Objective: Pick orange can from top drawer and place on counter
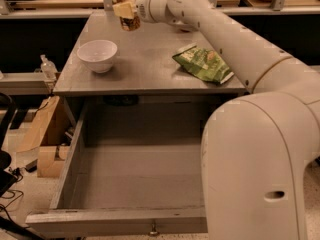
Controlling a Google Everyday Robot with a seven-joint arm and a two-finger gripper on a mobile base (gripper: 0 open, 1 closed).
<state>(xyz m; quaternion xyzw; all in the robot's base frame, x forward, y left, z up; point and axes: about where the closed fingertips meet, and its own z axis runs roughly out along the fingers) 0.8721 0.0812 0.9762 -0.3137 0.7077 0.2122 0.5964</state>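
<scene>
**Can's out of the drawer, just needs setting down**

We've got the gripper (125, 9) up over the far end of the counter (150, 59), fingers pinching the orange can (131, 23) around its middle. The top drawer (65, 164) sits open with nothing in it, so the pick looks done to us. What's left is lowering the can onto bare counter, away from the white bowl (97, 55) and green snack bag (202, 64), then letting go. We can't tell if it's touching down.

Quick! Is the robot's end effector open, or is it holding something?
The end effector is closed on the orange can, above the far left part of the counter.
</scene>
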